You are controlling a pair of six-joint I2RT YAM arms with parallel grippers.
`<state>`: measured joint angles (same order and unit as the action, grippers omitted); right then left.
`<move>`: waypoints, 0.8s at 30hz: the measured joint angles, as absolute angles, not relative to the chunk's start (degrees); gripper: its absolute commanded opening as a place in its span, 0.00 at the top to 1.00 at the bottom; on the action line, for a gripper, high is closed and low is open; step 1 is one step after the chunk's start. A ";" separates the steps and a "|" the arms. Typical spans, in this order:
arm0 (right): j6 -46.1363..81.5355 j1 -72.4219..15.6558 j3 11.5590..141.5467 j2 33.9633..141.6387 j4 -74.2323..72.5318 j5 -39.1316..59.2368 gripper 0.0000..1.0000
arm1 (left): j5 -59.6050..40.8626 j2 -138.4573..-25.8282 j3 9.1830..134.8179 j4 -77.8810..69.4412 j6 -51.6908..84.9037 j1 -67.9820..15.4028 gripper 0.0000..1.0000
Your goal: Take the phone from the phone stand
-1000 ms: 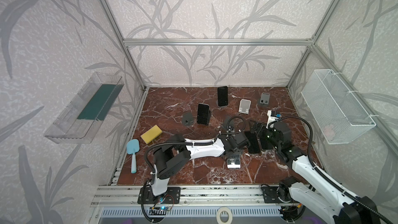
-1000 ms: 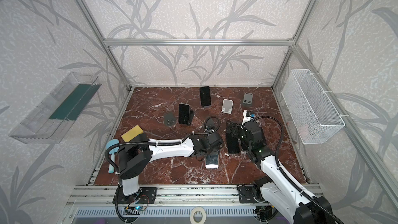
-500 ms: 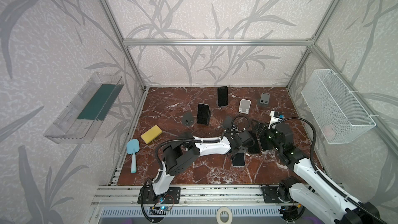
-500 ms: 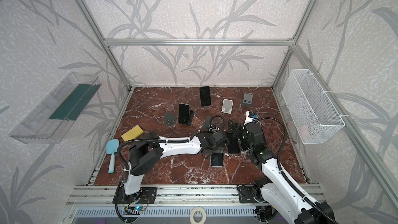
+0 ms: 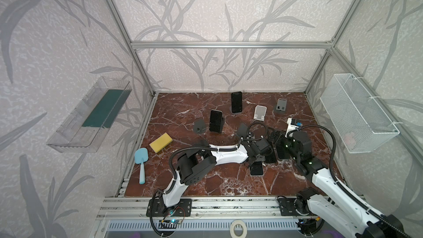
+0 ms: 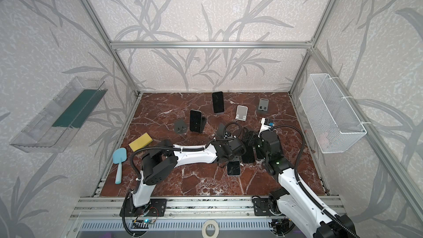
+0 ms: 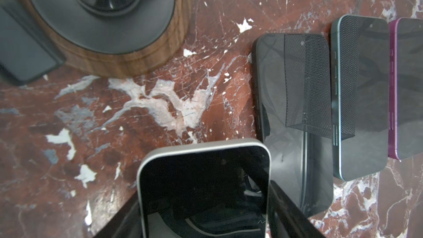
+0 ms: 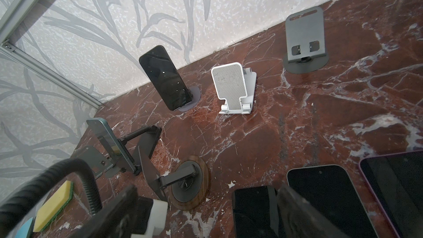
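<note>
**Near centre:** phone (image 7: 203, 175), with a rounded silver frame and glossy black glass. The left gripper (image 7: 204, 193) clamps its long edges, dark fingers (image 7: 283, 214) on either side. It sits low over the marble table (image 5: 183, 179), clear of the phone stand; whether it touches the table cannot be told.

**Just right of it:** three handsets lie flat side by side: black phone (image 7: 293, 122), teal-edged phone (image 7: 361, 97) and purple-edged phone (image 7: 409, 88). The right gripper (image 8: 207, 193) hangs over them, jaws spread wide and holding nothing.

**Slightly farther:** phone stand (image 8: 190, 186), a round wood-grain base with a black disc and a black hinged arm.

**Left side:** yellow sponge (image 5: 161, 142), a rectangular block, and blue scoop (image 5: 141, 159), made of plastic.

**Middle:** propped phone (image 5: 215, 120) on a black folding stand, with black plate stand (image 5: 199, 125) beside it.

**Far:** tall phone (image 5: 236, 102) on a round grey base, white stand (image 5: 260, 112) with a textured grey pad, and grey stand (image 5: 281, 106) with two square cut-outs.

**Walls:** clear bin (image 5: 89, 115) on the left and white mesh basket (image 5: 357, 113) on the right.
</note>
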<state>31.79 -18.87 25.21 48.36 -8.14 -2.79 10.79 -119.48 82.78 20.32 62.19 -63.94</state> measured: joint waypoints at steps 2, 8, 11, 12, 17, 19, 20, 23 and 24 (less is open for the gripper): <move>31.79 -18.87 25.19 48.14 -8.14 -2.79 0.05 | 10.48 -119.50 82.78 20.27 62.35 -63.68 0.48; 31.77 -18.87 25.19 47.53 -8.23 -2.79 0.06 | 9.85 -120.18 83.66 19.70 62.30 -63.57 0.46; 31.77 -18.87 25.15 47.53 -8.27 -2.79 0.06 | 9.67 -120.33 83.99 19.79 62.15 -63.51 0.45; 31.79 -18.87 25.10 47.51 -8.29 -2.79 0.06 | 9.67 -120.42 84.09 19.79 62.13 -63.33 0.44; 31.81 -18.87 24.93 47.51 -8.32 -2.79 0.06 | 9.69 -120.42 84.16 19.92 62.11 -63.20 0.43; 31.79 -18.87 24.93 47.51 -8.32 -2.79 0.06 | 9.72 -120.44 84.16 19.97 62.06 -63.20 0.42; 31.81 -18.87 24.88 47.48 -8.32 -2.79 0.06 | 9.74 -120.49 84.16 20.01 62.00 -63.20 0.42; 31.81 -18.87 24.86 47.46 -8.36 -2.76 0.06 | 9.98 -120.53 84.18 20.05 62.04 -63.20 0.42; 31.83 -18.87 24.86 47.46 -8.36 -2.74 0.06 | 10.02 -120.53 84.16 20.05 62.08 -63.20 0.41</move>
